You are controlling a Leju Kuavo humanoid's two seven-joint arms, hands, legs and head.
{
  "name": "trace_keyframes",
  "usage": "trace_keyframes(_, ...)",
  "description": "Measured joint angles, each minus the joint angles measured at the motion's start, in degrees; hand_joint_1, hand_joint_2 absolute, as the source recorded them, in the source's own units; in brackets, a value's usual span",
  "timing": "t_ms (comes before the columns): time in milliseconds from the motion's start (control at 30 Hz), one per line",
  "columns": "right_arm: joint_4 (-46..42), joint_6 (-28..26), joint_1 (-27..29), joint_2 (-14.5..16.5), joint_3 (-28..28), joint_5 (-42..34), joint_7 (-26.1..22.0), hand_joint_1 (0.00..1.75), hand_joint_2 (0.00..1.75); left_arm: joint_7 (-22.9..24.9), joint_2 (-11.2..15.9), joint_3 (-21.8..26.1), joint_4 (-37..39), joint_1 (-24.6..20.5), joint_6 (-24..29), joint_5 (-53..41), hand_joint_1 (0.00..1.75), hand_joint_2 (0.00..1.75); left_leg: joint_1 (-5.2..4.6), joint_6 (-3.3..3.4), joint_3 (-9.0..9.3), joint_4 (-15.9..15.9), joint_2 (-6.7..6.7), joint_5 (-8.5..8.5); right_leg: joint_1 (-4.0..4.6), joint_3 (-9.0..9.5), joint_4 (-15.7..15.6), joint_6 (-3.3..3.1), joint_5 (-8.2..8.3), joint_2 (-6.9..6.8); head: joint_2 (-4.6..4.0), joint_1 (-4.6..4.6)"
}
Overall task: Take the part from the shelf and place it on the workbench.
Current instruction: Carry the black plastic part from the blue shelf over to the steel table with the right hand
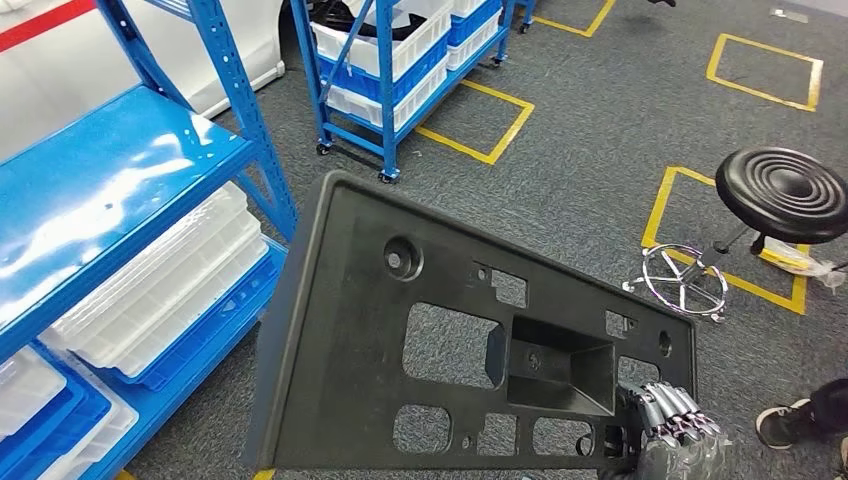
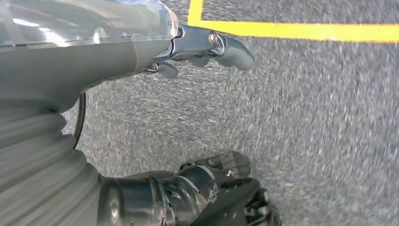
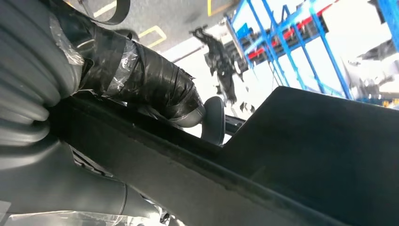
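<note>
The part is a large black plastic panel [image 1: 440,340] with several rectangular cut-outs and a boxed recess. It hangs tilted in the air above the carpet, right of the blue shelf [image 1: 110,190]. My right hand [image 1: 672,430] grips its lower right corner, fingers wrapped over the edge. In the right wrist view my taped thumb [image 3: 155,92] presses on the panel's edge [image 3: 301,155]. My left hand [image 2: 188,117] hangs over grey carpet, holding nothing, thumb and fingers apart.
White trays in blue bins [image 1: 170,290] fill the shelf's lower level at left. A second blue rack with white bins [image 1: 400,60] stands behind. A black round stool [image 1: 785,195] is at right. A person's shoe [image 1: 785,425] shows at the right edge. Yellow floor tape [image 1: 490,125] marks squares.
</note>
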Motion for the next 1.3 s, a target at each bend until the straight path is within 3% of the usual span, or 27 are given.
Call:
trace_keyframes(67, 0.0, 0.0, 0.1, 0.6, -0.3, -0.8, -1.6, 1.75, 1.75, 0.0, 0.0, 0.0, 0.0, 0.1, 0.1, 0.0, 0.00, 1.75, -0.19, 0.07, -0.05, 0.0, 1.64, -0.09, -0.11, -2.09, 4.7, 0.14, -1.35, -0.73, 0.00, -0.01)
trace_keyframes(100, 0.0, 0.0, 0.1, 0.9, -0.5, -1.0, -2.1, 1.75, 1.75, 0.1, 0.0, 0.0, 0.0, 0.1, 0.1, 0.1, 0.00, 1.75, -0.23, 0.07, -0.01, 0.0, 2.39, -0.17, -0.15, -1.57, 3.9, 0.09, -0.42, -0.90, 0.00, -0.01)
trace_keyframes(167, -0.1, 0.0, 0.1, 1.4, -0.9, -1.4, -2.7, 1.75, 1.75, 0.0, 0.0, 0.0, 0.0, 0.0, 0.1, 0.1, 0.00, 1.75, -0.28, -0.07, 0.28, 0.0, 3.62, -0.39, 0.00, 2.44, -3.3, -0.34, 3.05, -2.36, 0.00, 0.01)
trace_keyframes(233, -0.3, 0.0, 0.1, 1.9, -1.1, -1.6, -3.1, 1.75, 1.75, 0.0, 0.0, 0.0, 0.0, -0.1, 0.1, 0.2, 0.00, 1.75, -0.51, -0.47, 0.53, 0.1, 4.60, -0.71, 0.71, 5.97, -9.9, -0.99, 4.95, -4.63, 0.00, -0.01)
trace_keyframes(267, -0.4, 0.0, 0.1, 2.1, -1.1, -1.6, -3.2, 1.75, 1.75, 0.0, 0.0, -0.1, 0.0, -0.1, 0.1, 0.2, 0.00, 1.75, -0.62, -0.70, 0.61, 0.1, 5.07, -0.84, 1.04, 6.54, -11.3, -1.24, 5.00, -5.23, 0.00, -0.02)
trace_keyframes(333, -0.5, 0.0, 0.2, 2.5, -1.3, -1.6, -3.4, 1.75, 1.75, 0.0, 0.0, -0.1, 0.0, -0.2, 0.1, 0.2, 0.00, 1.75, -0.75, -1.17, 0.84, 0.0, 6.17, -0.98, 1.21, 6.41, -11.6, -1.65, 5.06, -4.32, 0.00, -0.04)
trace_keyframes(367, -0.5, 0.0, 0.2, 2.7, -1.4, -1.6, -3.5, 1.75, 1.75, 0.0, 0.0, -0.1, 0.0, -0.3, 0.1, 0.2, 0.00, 1.75, -0.68, -1.40, 0.89, 0.2, 5.99, -1.35, 1.07, 6.46, -11.9, -1.93, 5.24, -3.72, 0.00, -0.03)
trace_keyframes(433, -0.7, 0.0, 0.3, 3.1, -1.5, -1.7, -4.0, 1.75, 1.75, 0.0, 0.0, -0.1, 0.0, -0.3, 0.1, 0.2, 0.00, 1.75, -0.52, -1.79, -0.24, 3.2, 3.67, -3.60, 0.60, 6.68, -12.5, -2.60, 5.68, -2.56, 0.00, -0.07)
trace_keyframes(500, -0.8, 0.0, 0.2, 3.5, -1.6, -1.8, -4.4, 1.75, 1.75, 0.0, 0.0, -0.1, 0.0, -0.2, 0.1, 0.3, 0.00, 1.75, -0.33, -2.03, -3.55, 10.5, 0.87, -7.36, 0.38, 6.72, -12.6, -2.90, 5.86, -1.32, 0.00, -0.10)
trace_keyframes(533, -0.8, 0.0, 0.2, 3.7, -1.7, -1.9, -4.6, 1.75, 1.75, 0.0, 0.0, -0.1, 0.0, -0.1, 0.1, 0.4, 0.00, 1.75, -0.30, -2.16, -5.36, 14.1, 0.38, -8.63, 0.36, 6.70, -12.6, -2.92, 5.87, -0.58, 0.00, -0.11)
trace_keyframes(567, -0.8, 0.0, 0.2, 3.8, -1.8, -1.9, -4.8, 1.75, 1.75, 0.0, 0.0, -0.1, 0.0, 0.0, 0.1, 0.4, 0.00, 1.75, -0.26, -2.26, -6.55, 16.3, 0.23, -8.83, 0.34, 6.70, -12.5, -2.92, 5.86, 0.20, 0.00, -0.11)
trace_keyframes(600, -0.8, 0.0, 0.2, 3.9, -1.9, -2.0, -4.9, 1.75, 1.75, 0.0, 0.0, -0.1, 0.0, 0.0, 0.1, 0.4, 0.00, 1.75, -0.21, -2.31, -6.82, 16.3, 0.18, -7.85, 0.32, 6.72, -12.4, -2.90, 5.85, 1.00, 0.00, -0.11)
trace_keyframes(667, -0.8, 0.0, 0.2, 4.1, -2.1, -2.0, -5.0, 1.75, 1.75, -0.1, 0.0, -0.1, 0.0, 0.0, 0.1, 0.4, 0.00, 1.75, 0.03, -2.31, -4.56, 10.2, -0.69, -3.47, 0.21, 6.80, -12.1, -2.75, 5.75, 2.59, 0.00, -0.11)
trace_keyframes(733, -0.8, 0.0, 0.2, 4.2, -2.3, -2.1, -5.1, 1.75, 1.75, -0.1, 0.0, -0.2, 0.0, 0.0, 0.1, 0.5, 0.00, 1.75, 0.37, -2.15, -1.87, 3.4, -3.62, -0.66, 0.22, 6.53, -11.5, -2.27, 5.60, 3.99, 0.00, -0.07)
trace_keyframes(800, -0.8, 0.0, 0.2, 4.4, -2.4, -2.2, -5.3, 1.75, 1.75, -0.1, 0.0, -0.2, 0.0, 0.0, 0.1, 0.5, 0.00, 1.75, 0.38, -1.76, -1.11, 1.4, -5.25, -0.45, 0.16, 5.94, -11.2, -1.49, 5.72, 5.27, 0.00, -0.04)
trace_keyframes(867, -0.9, 0.0, 0.4, 4.5, -2.5, -2.2, -5.4, 1.75, 1.75, 0.0, 0.0, -0.2, 0.0, -0.1, 0.1, 0.5, 0.00, 1.75, 0.29, -0.99, -0.99, 0.9, -4.01, -0.04, -0.06, 5.44, -11.2, -0.72, 6.00, 6.10, 0.00, -0.03)
trace_keyframes(933, -1.0, 0.0, 0.5, 4.5, -2.7, -2.3, -5.4, 1.75, 1.75, 0.0, 0.0, -0.2, 0.0, -0.2, 0.2, 0.3, 0.00, 1.75, 0.33, -0.13, -0.88, 0.3, -2.50, 0.46, 0.00, 4.33, -9.2, -0.21, 4.57, 3.72, 0.00, 0.04)
trace_keyframes(1000, -1.0, 0.0, 0.5, 4.5, -2.8, -2.3, -5.4, 1.75, 1.75, 0.1, 0.0, -0.3, 0.0, -0.1, 0.2, 0.2, 0.00, 1.75, 0.17, 0.31, -0.90, 0.1, -0.85, 0.61, 0.06, 1.57, -3.1, 0.20, 0.96, 0.36, 0.00, 0.09)
trace_keyframes(1067, -1.0, 0.0, 0.6, 4.5, -2.9, -2.3, -5.4, 1.75, 1.75, 0.3, 0.1, -0.4, 0.0, 0.2, 0.2, 0.1, 0.00, 1.75, -0.04, 0.44, -0.97, 0.1, 0.94, 0.54, -0.14, -1.07, 2.8, 0.53, -1.44, -0.57, 0.00, 0.09)
trace_keyframes(1100, -1.0, 0.0, 0.6, 4.5, -3.0, -2.3, -5.4, 1.75, 1.75, 0.3, 0.1, -0.4, 0.1, 0.2, 0.2, 0.1, 0.00, 1.75, -0.11, 0.45, -0.97, 0.1, 1.74, 0.47, -0.22, -1.21, 3.4, 0.58, -1.22, -0.72, 0.00, 0.08)
trace_keyframes(1167, -1.0, 0.0, 0.7, 4.5, -3.1, -2.3, -5.4, 1.75, 1.75, 0.3, 0.1, -0.4, 0.1, 0.1, 0.2, 0.1, 0.00, 1.75, -0.19, 0.33, -0.79, 0.1, 3.09, 0.30, -0.17, 1.87, -1.7, 0.33, 1.83, -1.58, 0.00, 0.09)
trace_keyframes(1233, -1.0, 0.0, 0.7, 4.5, -3.2, -2.3, -5.4, 1.75, 1.75, 0.3, 0.0, -0.4, 0.1, -0.1, 0.2, 0.1, 0.00, 1.75, -0.31, -0.02, -0.45, 0.1, 4.11, 0.00, 0.47, 6.02, -9.2, -0.40, 4.31, -4.44, 0.00, 0.09)
trace_keyframes(1300, -1.1, 0.0, 0.6, 4.5, -3.3, -2.3, -5.4, 1.75, 1.75, 0.3, 0.0, -0.5, 0.1, -0.1, 0.2, 0.0, 0.00, 1.75, -0.48, -0.49, -0.23, 0.2, 5.04, -0.26, 1.20, 7.35, -12.1, -1.08, 4.61, -5.96, 0.00, 0.08)
